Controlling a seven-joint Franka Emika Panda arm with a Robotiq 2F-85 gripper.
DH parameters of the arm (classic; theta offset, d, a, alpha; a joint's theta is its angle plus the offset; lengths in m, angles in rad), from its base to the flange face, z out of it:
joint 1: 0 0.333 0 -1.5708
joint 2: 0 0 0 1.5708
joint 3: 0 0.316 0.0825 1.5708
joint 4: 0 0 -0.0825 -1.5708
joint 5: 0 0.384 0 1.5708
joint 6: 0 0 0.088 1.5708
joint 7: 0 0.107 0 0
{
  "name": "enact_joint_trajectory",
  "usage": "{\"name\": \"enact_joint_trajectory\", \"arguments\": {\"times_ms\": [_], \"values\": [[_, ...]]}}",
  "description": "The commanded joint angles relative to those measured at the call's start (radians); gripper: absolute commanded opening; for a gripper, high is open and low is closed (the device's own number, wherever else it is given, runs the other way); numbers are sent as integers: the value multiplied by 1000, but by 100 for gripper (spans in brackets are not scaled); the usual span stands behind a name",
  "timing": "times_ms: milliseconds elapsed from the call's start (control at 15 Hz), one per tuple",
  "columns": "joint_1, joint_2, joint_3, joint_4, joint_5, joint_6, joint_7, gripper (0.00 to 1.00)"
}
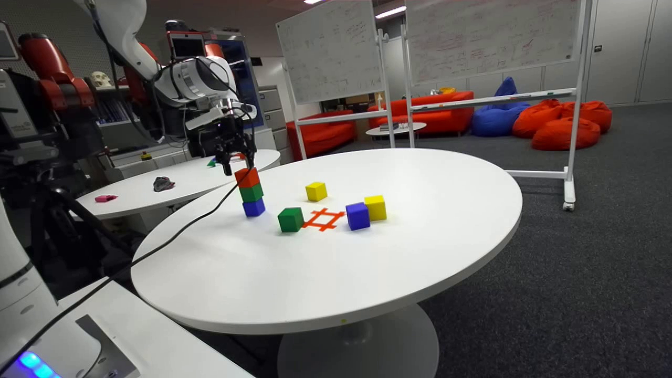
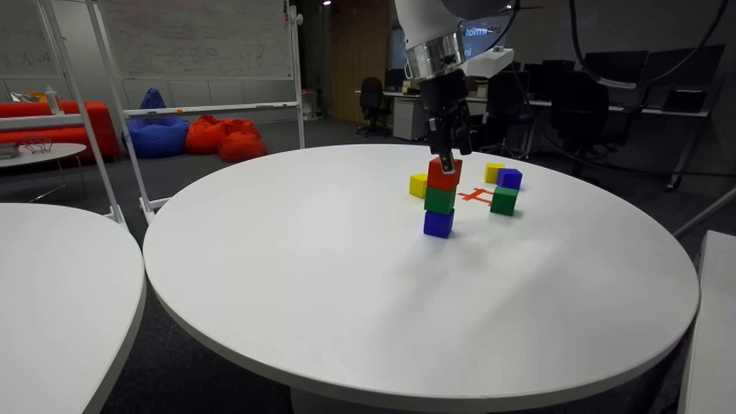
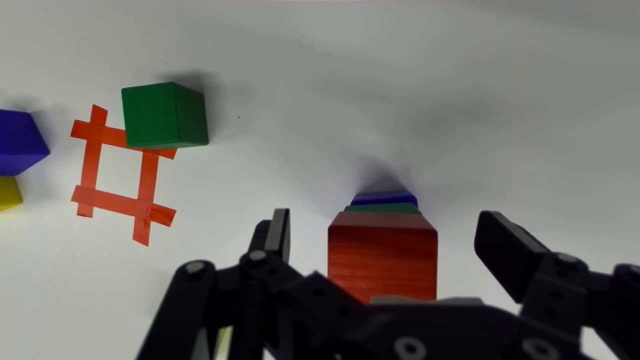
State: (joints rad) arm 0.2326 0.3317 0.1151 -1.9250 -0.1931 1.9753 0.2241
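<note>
My pincer (image 3: 385, 232) stands spread, empty, astride the red block (image 3: 382, 260), which tops a green block (image 2: 440, 200) above a blue block (image 2: 438, 224) on the counter (image 2: 287, 259). An off-centre squeeze or sideways brush from me could topple all three.

Your red cube (image 3: 382, 257) is the topmost of three stacked one on another, lying flat, its upper face faintly streaked. Directly beneath it you have a green cube (image 2: 440, 200), and at the bottom a blue cube (image 2: 438, 223) resting on the white counter (image 2: 345, 299). You see their faces roughly lined up.
</note>
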Motion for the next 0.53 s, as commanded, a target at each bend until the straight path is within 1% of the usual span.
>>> {"name": "enact_joint_trajectory", "arguments": {"times_ms": [0, 467], "values": [[-11, 15, -1, 16, 10, -4, -20, 100], [-4, 25, 0, 31, 4, -13, -20, 100]]}}
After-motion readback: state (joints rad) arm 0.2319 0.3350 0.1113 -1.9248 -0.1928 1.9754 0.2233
